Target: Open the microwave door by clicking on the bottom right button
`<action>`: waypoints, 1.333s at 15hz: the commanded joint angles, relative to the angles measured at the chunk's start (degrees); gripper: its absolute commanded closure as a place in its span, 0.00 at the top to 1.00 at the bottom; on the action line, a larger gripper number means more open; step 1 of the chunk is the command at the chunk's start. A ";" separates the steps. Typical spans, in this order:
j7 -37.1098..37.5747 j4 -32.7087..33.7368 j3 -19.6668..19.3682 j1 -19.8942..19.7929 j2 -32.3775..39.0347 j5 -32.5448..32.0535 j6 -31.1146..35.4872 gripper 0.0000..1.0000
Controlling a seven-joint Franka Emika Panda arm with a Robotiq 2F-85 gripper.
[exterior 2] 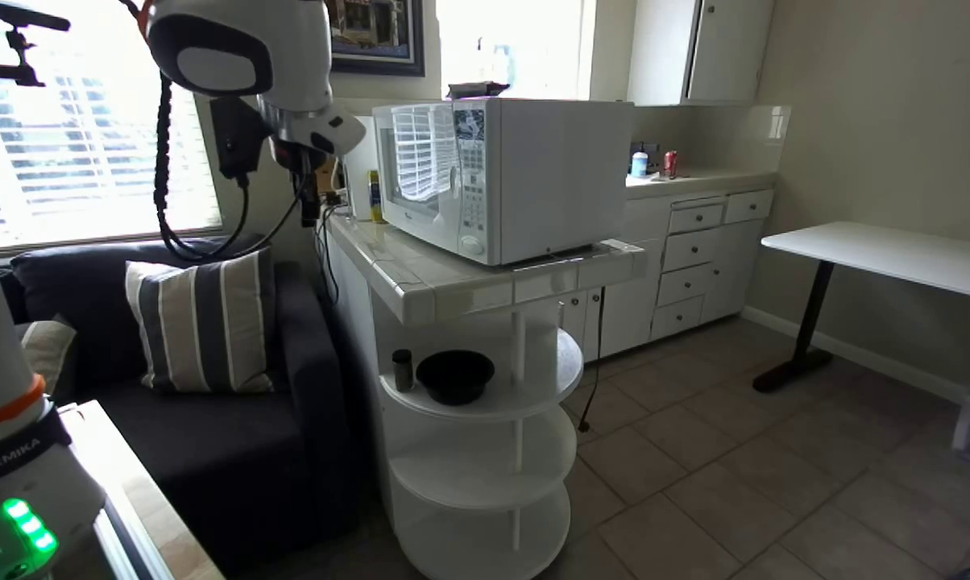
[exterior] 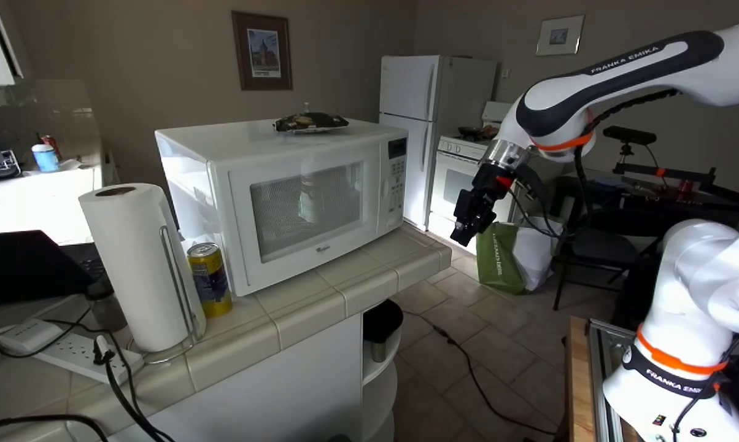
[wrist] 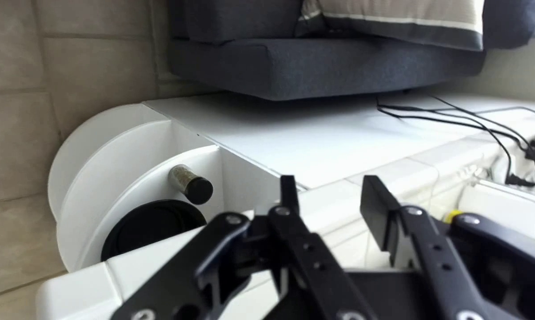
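Observation:
The white microwave [exterior: 234,138] stands on the tiled counter in an exterior view, and its side shows in an exterior view [exterior 2: 561,181]. Its door [exterior: 277,215] is shut, with a pale hazy window. The control strip [exterior: 396,184] runs down the right side of the front. An oval button [exterior 2: 470,245] sits at the bottom of that strip. My gripper [exterior: 463,236] hangs in the air in front of the microwave, apart from it, pointing down. In the wrist view, the gripper [wrist: 329,186] is open, with nothing between its fingers. The microwave front is not recognisable in the wrist view.
The counter edge [exterior: 369,288] runs below the microwave. A paper towel roll [exterior: 142,270] and a yellow can [exterior: 210,279] stand beside it. A dark packet [exterior: 310,122] lies on top. Rounded shelves [exterior 2: 485,467] with a black bowl [exterior 2: 455,377] are under the counter end.

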 commanded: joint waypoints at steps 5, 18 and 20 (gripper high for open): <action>-21.24 0.78 -9.13 -0.66 6.96 30.62 3.10 0.00; -25.33 4.60 -7.32 -5.65 13.16 40.59 0.74 0.00; -26.83 6.82 -6.98 -7.15 17.21 45.11 0.28 0.00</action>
